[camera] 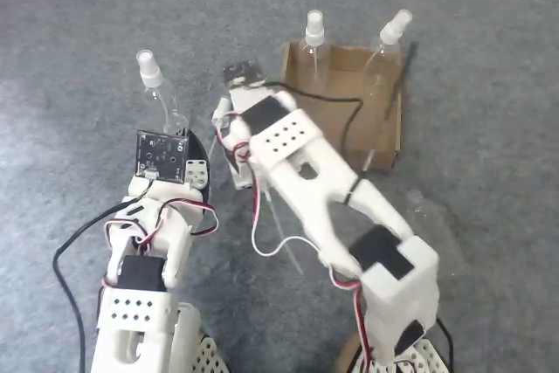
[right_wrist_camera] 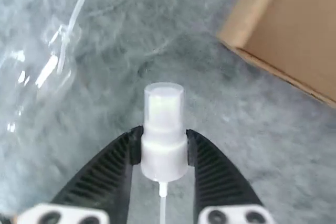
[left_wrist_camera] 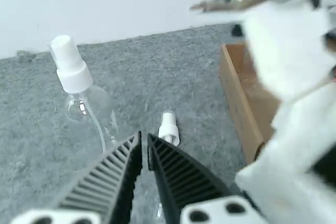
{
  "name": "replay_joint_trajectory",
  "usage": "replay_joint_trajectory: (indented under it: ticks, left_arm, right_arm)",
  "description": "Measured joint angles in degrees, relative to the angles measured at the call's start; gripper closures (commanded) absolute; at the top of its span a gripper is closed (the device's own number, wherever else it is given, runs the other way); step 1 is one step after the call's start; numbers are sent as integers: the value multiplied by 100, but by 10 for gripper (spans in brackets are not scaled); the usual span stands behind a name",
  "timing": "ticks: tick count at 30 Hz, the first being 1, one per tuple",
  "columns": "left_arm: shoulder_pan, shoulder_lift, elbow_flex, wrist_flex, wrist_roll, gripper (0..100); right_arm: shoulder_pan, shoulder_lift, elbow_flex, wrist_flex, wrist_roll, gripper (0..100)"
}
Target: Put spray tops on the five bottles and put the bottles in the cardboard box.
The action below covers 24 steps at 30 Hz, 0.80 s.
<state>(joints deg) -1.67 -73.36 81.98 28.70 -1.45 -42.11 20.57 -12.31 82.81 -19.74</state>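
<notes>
high, box: the box (camera: 301, 63) sits far right with two capped bottles (camera: 314, 39) standing in it.
high, loose bottle: a third bottle (camera: 154, 80), also capped, stands far left just past my left arm (camera: 148, 251).
high, right arm: my right arm (camera: 306, 172) slants across to the middle, between the loose bottle and the box.
left wrist, left gripper: the left gripper (left_wrist_camera: 144, 142) has its jaws all but closed with only a sliver of gap, and I can't see anything in them.
right wrist, right gripper: the right gripper (right_wrist_camera: 164, 137) is clamped on a top (right_wrist_camera: 164, 103) by its collar, tube dangling, over carpet (right_wrist_camera: 236, 129) near the box.
risk, tube: it's long and floppy, so I reckon it could miss a neck and buckle.
risk, tipping: nothing is holding a bottle, so pushing down might knock one over.
risk, arms: they're close together in the middle, so they could bump.
</notes>
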Motion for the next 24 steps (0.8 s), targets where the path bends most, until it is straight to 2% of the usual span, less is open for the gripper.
replay_joint_trajectory:
  ticks: [8, 12, 15, 18, 21, 24]
  left_arm:
    - [9, 0, 0, 0, 0, 988]
    - [9, 0, 0, 0, 0, 988]
    - [9, 0, 0, 0, 0, 988]
    - [9, 0, 0, 0, 0, 988]
    - [9, 35, 0, 18, 0, 988]
    - [9, 35, -70, 308, 0, 982]
  right_arm:
    - [-9, 158, 0, -97, -281, 669]
    - [-9, 158, -114, 220, -176, 669]
    - [53, 158, -624, 976, 237, 702]
    - [352, 35, -1064, 1714, 1020, 750]
    - [905, -440, -932, 1767, 1934, 760]
    - [1556, -1152, -325, 1767, 2523, 744]
